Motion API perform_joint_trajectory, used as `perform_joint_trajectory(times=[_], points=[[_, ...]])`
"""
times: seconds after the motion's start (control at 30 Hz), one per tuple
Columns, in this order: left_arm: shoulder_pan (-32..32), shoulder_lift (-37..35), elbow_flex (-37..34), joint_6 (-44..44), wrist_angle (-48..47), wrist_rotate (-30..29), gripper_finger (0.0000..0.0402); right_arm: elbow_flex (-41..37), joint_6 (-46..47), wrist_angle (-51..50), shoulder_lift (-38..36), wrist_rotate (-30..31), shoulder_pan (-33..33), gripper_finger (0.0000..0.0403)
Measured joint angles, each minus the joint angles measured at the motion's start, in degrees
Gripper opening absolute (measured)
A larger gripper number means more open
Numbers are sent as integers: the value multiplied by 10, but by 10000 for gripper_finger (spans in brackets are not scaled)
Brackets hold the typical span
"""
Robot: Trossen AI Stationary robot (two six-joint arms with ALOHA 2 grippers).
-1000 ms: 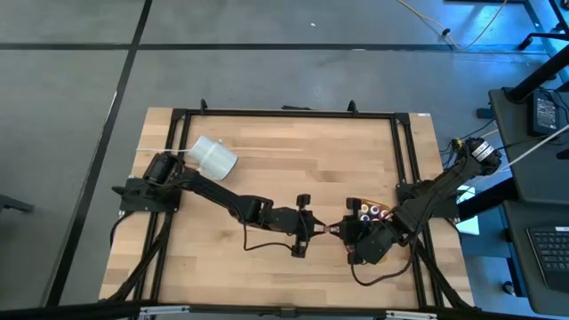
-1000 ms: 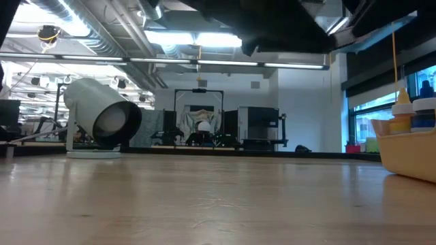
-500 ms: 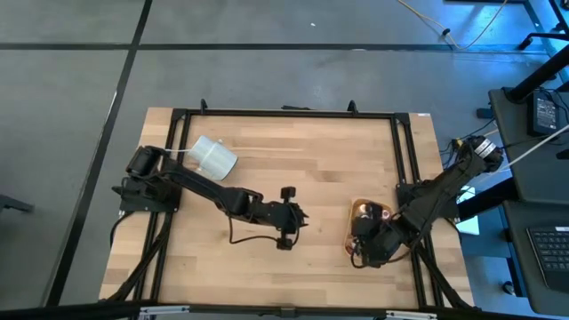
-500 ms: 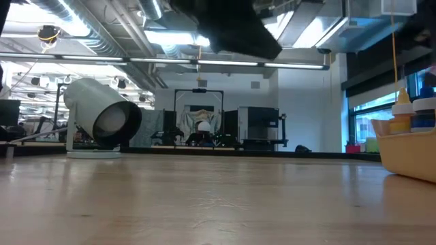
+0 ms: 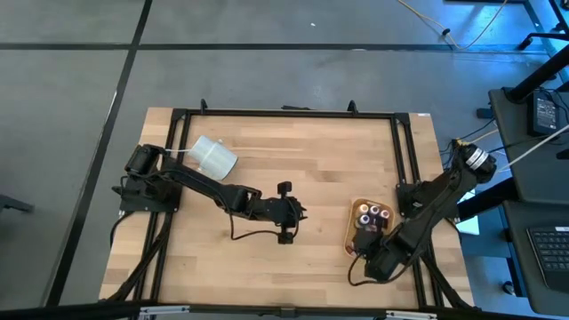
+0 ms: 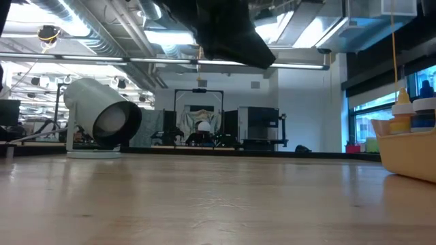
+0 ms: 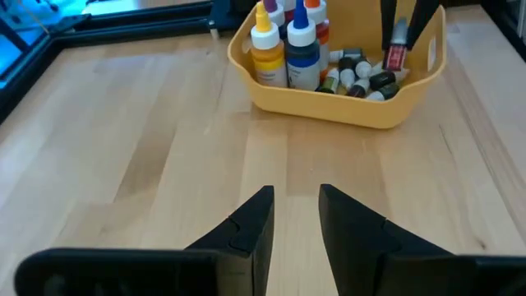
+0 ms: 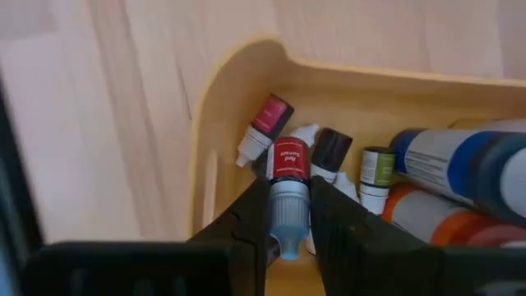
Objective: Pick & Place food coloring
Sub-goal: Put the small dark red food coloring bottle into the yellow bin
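Right wrist view: we see the right gripper [image 8: 288, 218] pinching a small red-labelled food coloring bottle [image 8: 288, 197] w/ a pale cap, held over the end of the tan tray [image 8: 215, 123]. More small bottles [image 8: 349, 160] lie in the tray beside taller bottles [image 8: 460, 164]. In the high view the tray [image 5: 350, 233] sits on the table [image 5: 293, 160] near the right arm. Left gripper [image 7: 294, 218] hovers mid-table, fingers slightly apart, holding nothing. A white cup [image 5: 213, 156] lies on its side by the left arm's base.
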Motion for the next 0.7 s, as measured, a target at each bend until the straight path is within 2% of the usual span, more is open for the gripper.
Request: perform_joint_trajectory(times=[0.33, 0.7], points=[[0, 0, 0, -13, -1, 1, 89, 0, 10, 2, 63, -9, 0, 79], [0, 0, 0, -38, -1, 3, 89, 0, 13, -1, 76, -19, 0, 99]])
